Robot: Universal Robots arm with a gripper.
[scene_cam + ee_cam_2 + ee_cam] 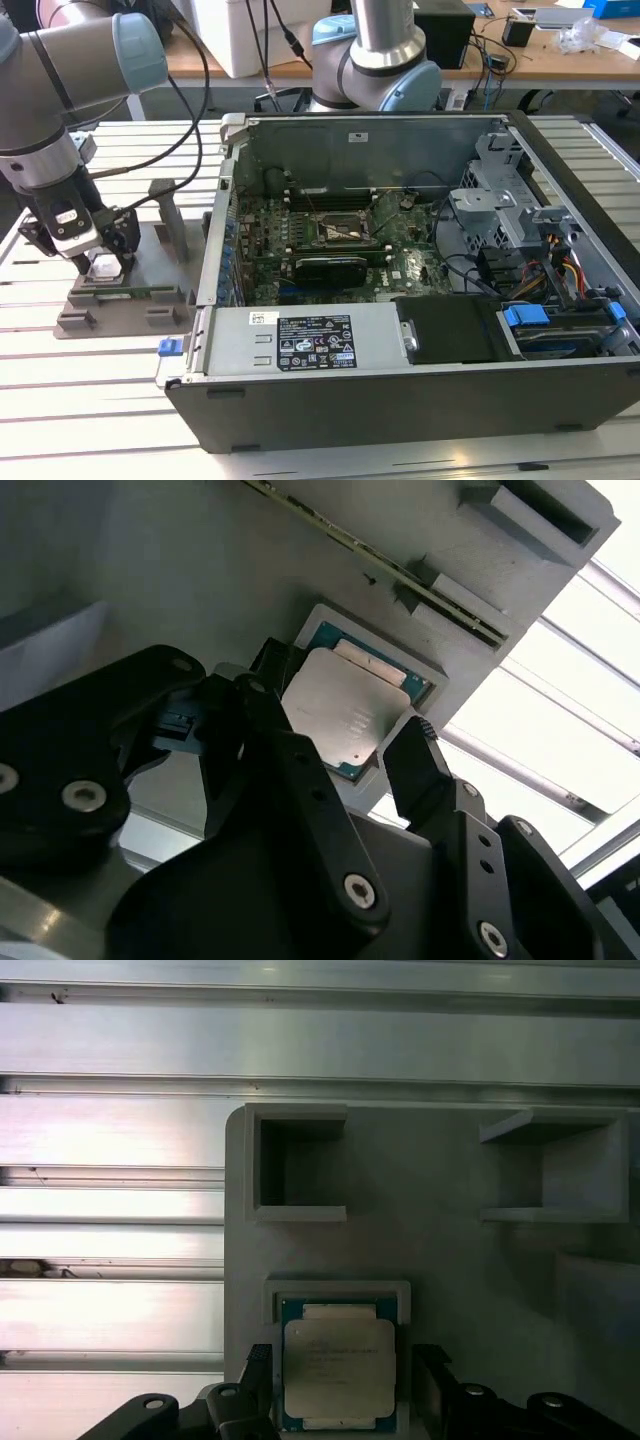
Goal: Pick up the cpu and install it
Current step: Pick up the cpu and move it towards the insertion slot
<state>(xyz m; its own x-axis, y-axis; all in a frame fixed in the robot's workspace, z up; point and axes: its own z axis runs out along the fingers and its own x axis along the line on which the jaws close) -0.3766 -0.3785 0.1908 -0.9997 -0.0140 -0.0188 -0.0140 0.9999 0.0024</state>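
The cpu [338, 1368], a flat square chip with a silvery top and a greenish edge, lies in a shallow recess of the grey holder [440, 1250] on the slatted table. In the exterior view the cpu [104, 268] sits at that view's left, outside the computer case. My gripper [100, 262] is lowered right over it. In both wrist views the black fingers [430, 1392] stand on two opposite sides of the chip with small gaps, so the gripper [345, 720] is open around the cpu [345, 712] and not clamped on it.
The open computer case [560, 160] fills the middle and the exterior view's right, with the motherboard's socket [345, 232] inside. A long narrow memory stick [400, 575] rests in a slot of the holder. Upright posts [170, 215] rise from the holder beside my gripper.
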